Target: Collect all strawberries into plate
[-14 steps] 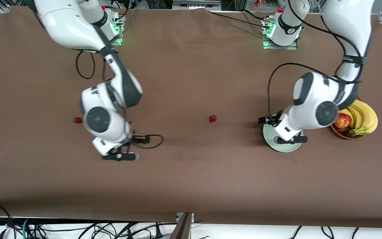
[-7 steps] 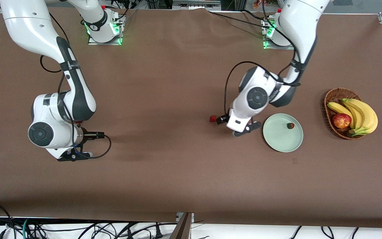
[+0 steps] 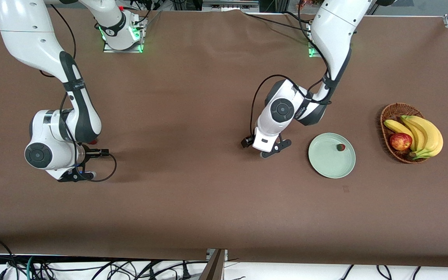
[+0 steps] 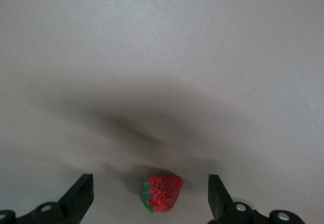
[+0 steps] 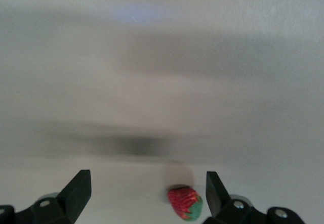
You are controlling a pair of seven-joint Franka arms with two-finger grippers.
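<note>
The tabletop (image 3: 208,202) carries the plate (image 3: 327,165) with one strawberry (image 3: 340,147) inside. Left pincer (image 4: 150,196) and right pincer (image 5: 148,193) (both spread wide) each hang over a loose berry (image 4: 162,191), (image 5: 185,202).

matt brown table (image 3: 208,202) cloth, smooth plate (image 3: 325,167) — wicker basket (image 3: 388,116)

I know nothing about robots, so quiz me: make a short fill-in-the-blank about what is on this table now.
1. The number of strawberries lying on the plate is ____.
2. The basket holds bananas and one red ____.
3. Between the open fingers of the left pincer a ____ lies on the table.
4. The right pincer has its fingers ____.

Missing words: one; apple; strawberry; open
</note>
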